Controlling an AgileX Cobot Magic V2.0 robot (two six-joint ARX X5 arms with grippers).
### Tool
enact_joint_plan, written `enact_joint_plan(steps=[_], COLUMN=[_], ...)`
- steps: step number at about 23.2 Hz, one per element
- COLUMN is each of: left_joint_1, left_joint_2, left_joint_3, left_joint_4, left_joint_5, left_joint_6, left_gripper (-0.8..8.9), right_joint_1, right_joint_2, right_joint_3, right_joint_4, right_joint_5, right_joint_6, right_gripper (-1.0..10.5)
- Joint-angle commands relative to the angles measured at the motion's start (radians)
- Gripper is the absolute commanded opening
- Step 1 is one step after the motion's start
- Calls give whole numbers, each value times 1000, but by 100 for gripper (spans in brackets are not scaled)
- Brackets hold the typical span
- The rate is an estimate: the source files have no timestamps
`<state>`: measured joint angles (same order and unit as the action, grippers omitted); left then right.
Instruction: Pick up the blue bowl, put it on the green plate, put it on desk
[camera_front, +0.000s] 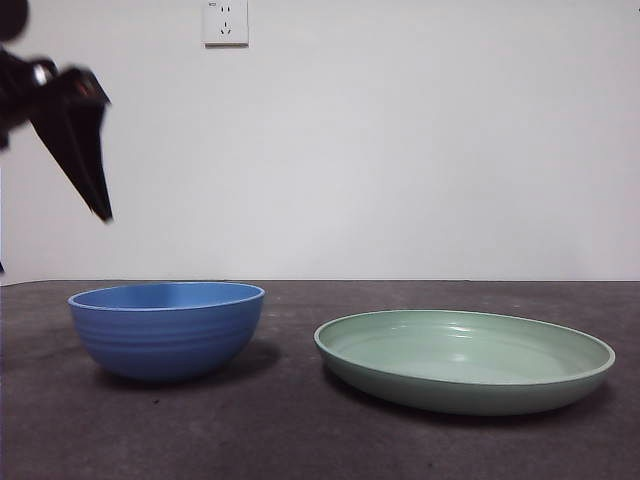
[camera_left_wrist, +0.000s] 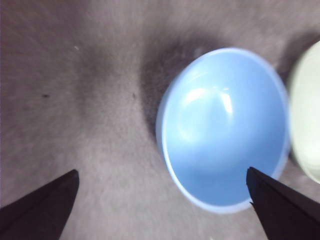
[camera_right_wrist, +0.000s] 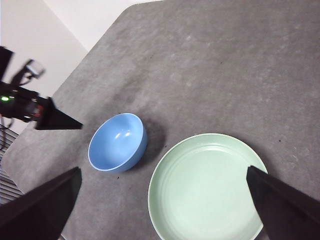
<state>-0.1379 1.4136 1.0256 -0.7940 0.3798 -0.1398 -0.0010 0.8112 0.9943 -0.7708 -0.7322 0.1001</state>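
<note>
The blue bowl (camera_front: 167, 328) stands upright and empty on the desk (camera_front: 280, 440), left of the green plate (camera_front: 465, 358). The two are apart. My left gripper (camera_front: 85, 150) hangs open and empty above and to the left of the bowl. In the left wrist view its jaws are spread wide (camera_left_wrist: 162, 200), with the bowl (camera_left_wrist: 222, 130) below them and an edge of the plate (camera_left_wrist: 306, 115) beside it. My right gripper (camera_right_wrist: 162, 200) is open and empty, high above the bowl (camera_right_wrist: 117, 142) and the plate (camera_right_wrist: 207, 187). The left gripper (camera_right_wrist: 47, 119) also shows there.
A white wall with a power socket (camera_front: 225, 22) stands behind the desk. The desk's far edge (camera_right_wrist: 85, 55) and side edge show in the right wrist view.
</note>
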Motion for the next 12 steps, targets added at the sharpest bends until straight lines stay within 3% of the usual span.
enact_joint_plan(steps=[1, 8, 12], left_joint_1=[-20, -51, -52], left_joint_2=[79, 211, 239], left_joint_3=[20, 20, 20], left_joint_4=[51, 130, 121], left_joint_5=[-6, -11, -25], left_joint_6=[16, -7, -11], left_gripper=[646, 536, 240], right_joint_1=[1, 0, 0], right_joint_2=[4, 4, 4], right_joint_3=[18, 18, 18], right_joint_4=[8, 11, 11], right_joint_5=[0, 0, 0], right_joint_6=[-11, -11, -12], right_gripper=[600, 600, 600])
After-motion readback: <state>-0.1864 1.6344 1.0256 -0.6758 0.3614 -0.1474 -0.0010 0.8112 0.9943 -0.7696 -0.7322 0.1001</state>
